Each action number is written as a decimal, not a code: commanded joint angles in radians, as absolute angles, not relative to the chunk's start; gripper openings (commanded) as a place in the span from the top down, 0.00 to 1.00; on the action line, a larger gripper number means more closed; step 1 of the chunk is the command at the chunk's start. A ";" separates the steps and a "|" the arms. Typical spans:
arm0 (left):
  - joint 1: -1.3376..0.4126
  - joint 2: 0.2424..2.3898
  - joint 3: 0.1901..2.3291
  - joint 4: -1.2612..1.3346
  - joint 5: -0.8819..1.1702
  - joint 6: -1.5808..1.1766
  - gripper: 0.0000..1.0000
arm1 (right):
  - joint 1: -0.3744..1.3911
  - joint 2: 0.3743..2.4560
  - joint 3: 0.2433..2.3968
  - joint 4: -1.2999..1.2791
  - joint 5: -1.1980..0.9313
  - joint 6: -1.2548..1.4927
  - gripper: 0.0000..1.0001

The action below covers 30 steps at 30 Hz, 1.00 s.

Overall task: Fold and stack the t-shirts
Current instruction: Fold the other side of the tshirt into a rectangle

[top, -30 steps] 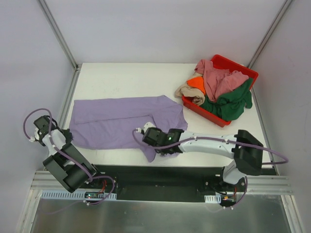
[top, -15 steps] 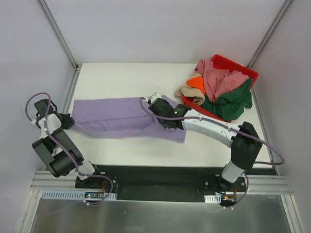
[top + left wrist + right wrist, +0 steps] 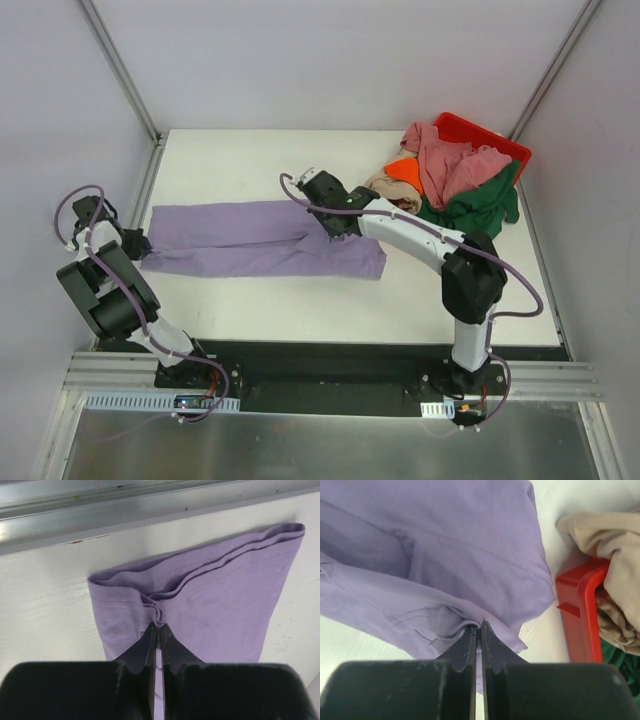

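a: where does the lavender t-shirt [image 3: 250, 240] lie?
b: as a long, soft, creased band, its long axis left to right across the table [image 3: 250, 160].
a: and the tools?
b: left gripper [image 3: 159, 626] pinches its left end; right gripper [image 3: 479, 628] pinches a fold some way in from its right end. each arm is nearest its own end.

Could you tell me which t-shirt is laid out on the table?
The lavender t-shirt, pinched by the left gripper and right gripper; the pink, green, orange and beige shirts sit heaped in or over the red bin.
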<state>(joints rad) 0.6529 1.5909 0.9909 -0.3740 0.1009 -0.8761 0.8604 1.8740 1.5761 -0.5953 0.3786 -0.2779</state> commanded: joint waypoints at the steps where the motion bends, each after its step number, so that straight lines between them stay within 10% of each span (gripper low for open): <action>1: 0.623 1.635 1.077 -0.374 0.078 -0.853 1.00 | 0.842 1.934 1.664 -0.615 0.370 -0.308 0.97; 10: 0.620 1.678 1.098 -0.374 0.045 -0.850 1.00 | 0.799 2.039 1.742 -0.578 0.423 -0.304 0.94; 22: 0.617 1.479 1.102 -0.391 0.106 -0.802 0.02 | 0.761 2.028 1.882 -0.586 0.591 -0.368 0.19; 30: 0.597 1.312 1.002 -0.390 0.208 -0.726 0.01 | 0.762 1.747 1.444 -0.479 -0.034 -0.152 0.04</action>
<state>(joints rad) 0.6140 1.3556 1.0599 -0.3840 0.1261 -0.7921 0.7589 1.8565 1.5753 -0.5385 0.3321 -0.2863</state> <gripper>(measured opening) 0.990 0.960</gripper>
